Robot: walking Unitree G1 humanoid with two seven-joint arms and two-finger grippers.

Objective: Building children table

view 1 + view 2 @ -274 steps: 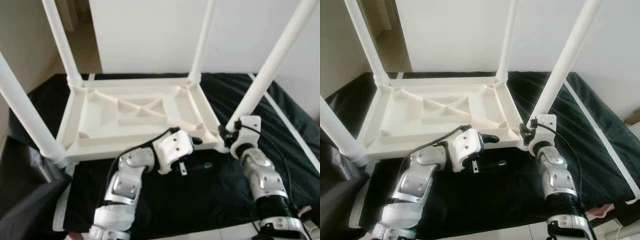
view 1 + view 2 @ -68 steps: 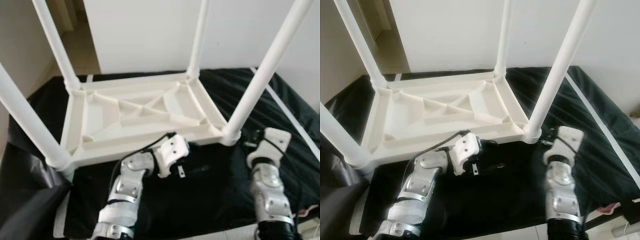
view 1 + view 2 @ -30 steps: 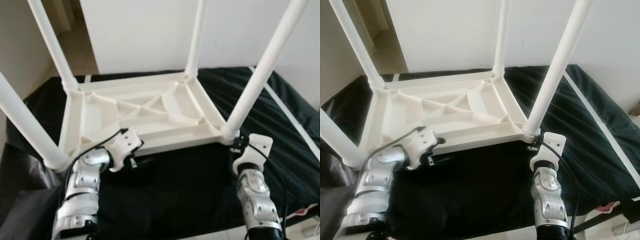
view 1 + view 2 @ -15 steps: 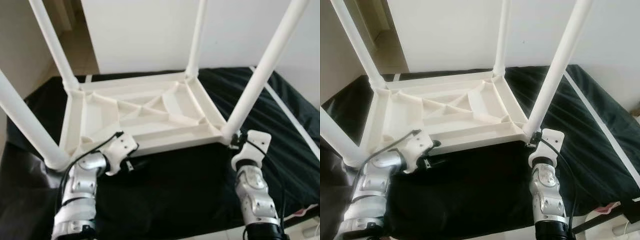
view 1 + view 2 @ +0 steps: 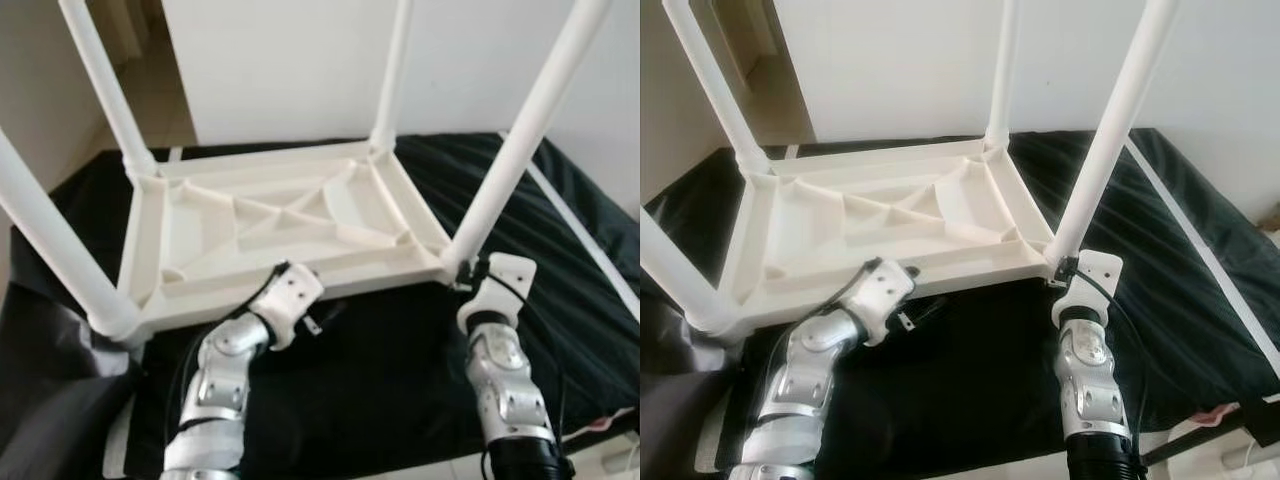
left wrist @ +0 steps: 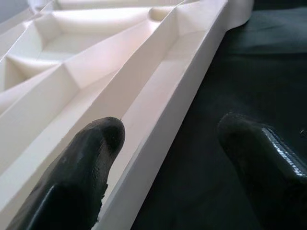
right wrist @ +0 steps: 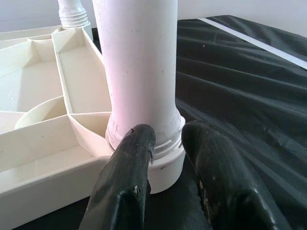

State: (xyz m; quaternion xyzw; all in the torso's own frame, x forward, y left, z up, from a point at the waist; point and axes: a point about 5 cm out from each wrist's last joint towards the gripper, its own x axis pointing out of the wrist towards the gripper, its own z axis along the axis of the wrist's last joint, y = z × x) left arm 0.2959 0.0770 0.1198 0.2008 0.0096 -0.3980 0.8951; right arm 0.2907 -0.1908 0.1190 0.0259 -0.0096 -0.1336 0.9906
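Observation:
A white plastic children's table (image 5: 200,240) lies upside down on a black cloth, its four legs pointing up. My left gripper (image 5: 322,312) is open at the middle of the table's near rim (image 6: 192,81). One finger (image 6: 91,158) is inside the rim wall and the other is outside over the cloth. My right gripper (image 5: 1065,272) is at the foot of the near right leg (image 5: 510,150). In the right wrist view its fingers (image 7: 139,143) stand close together against the leg's threaded collar (image 7: 168,139), with nothing between them.
The black cloth (image 5: 400,380) covers the ground around the table, with a white stripe (image 5: 1200,250) along its right side. It bunches up in folds at the near left (image 5: 50,400). A white wall (image 5: 300,60) stands just behind the table, and a passage opens at the far left.
My left gripper has come down to the middle of the near rim. The right gripper, off the leg 2.3 s ago, is back at its foot.

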